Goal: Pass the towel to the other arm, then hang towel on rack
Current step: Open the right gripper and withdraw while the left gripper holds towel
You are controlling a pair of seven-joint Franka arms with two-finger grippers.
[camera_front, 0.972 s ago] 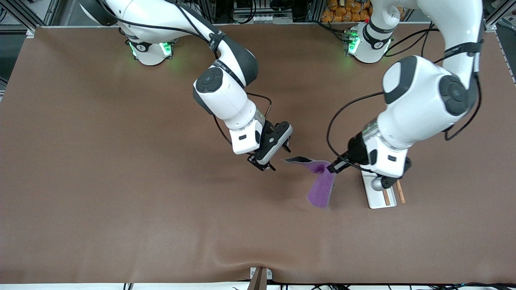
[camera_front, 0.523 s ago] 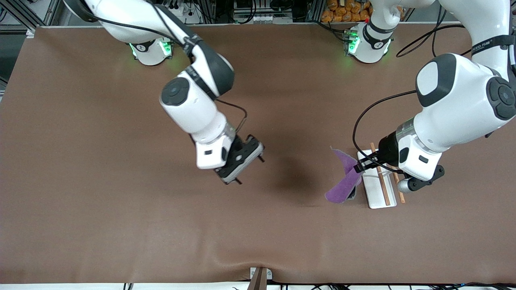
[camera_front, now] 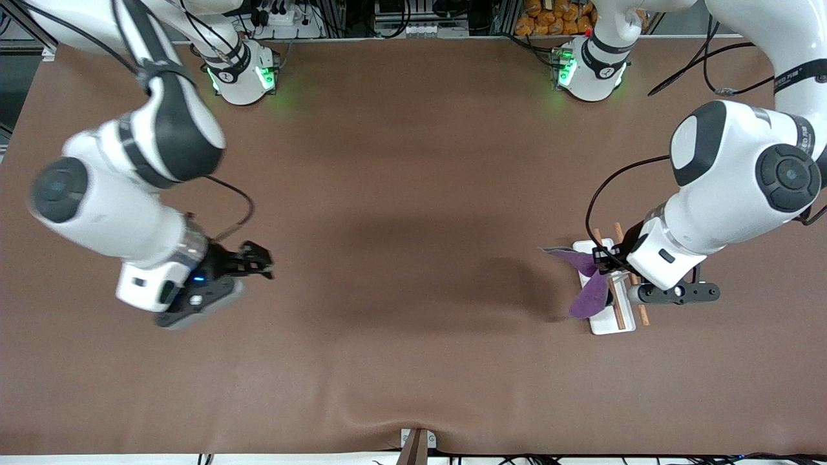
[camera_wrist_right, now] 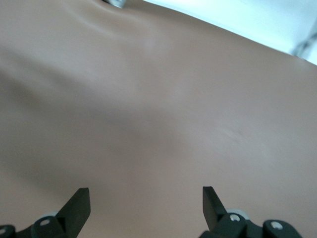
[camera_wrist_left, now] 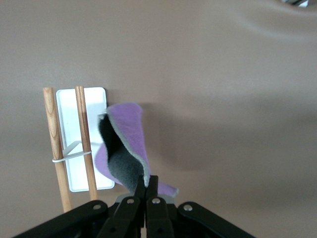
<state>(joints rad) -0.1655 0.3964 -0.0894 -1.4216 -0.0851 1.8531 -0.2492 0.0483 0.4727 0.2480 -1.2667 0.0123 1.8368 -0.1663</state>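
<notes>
- Your right gripper [camera_front: 258, 263] has cleared out: a second ago it hung beside the towel at mid-table, now it is moving over bare cloth at the right arm's end, about nine o'clock in the front view.
- Its fingers [camera_wrist_right: 79, 206] are spread wide with nothing between them, only brown table [camera_wrist_right: 158, 99] below.
- So the handover looks finished, and the right arm is still pulling back.
- Your left gripper [camera_front: 604, 261] has carried the towel [camera_front: 589, 284] from open table to right over the rack [camera_front: 597, 323], around three o'clock in the front view.
- The left fingers [camera_wrist_left: 148, 196] are pressed together, pinching one end of the towel; the purple face and grey underside [camera_wrist_left: 121, 166] both show in the left wrist view.
- The towel is in the air, draped down from that pinch, over the rack's edge toward mid-table.
- Its long axis in the front view runs from the pinch at roughly one o'clock down to the free end at about seven o'clock, with a short flap sticking out toward ten.
- The rods [camera_wrist_left: 85, 141] run twelve to six in the front view, nearly parallel to the towel.
- I'd say hanging is the step in hand; the cloth likely needs turning across the rods before you let go.
- Whether the free end touches the base plate I can't tell.
</notes>
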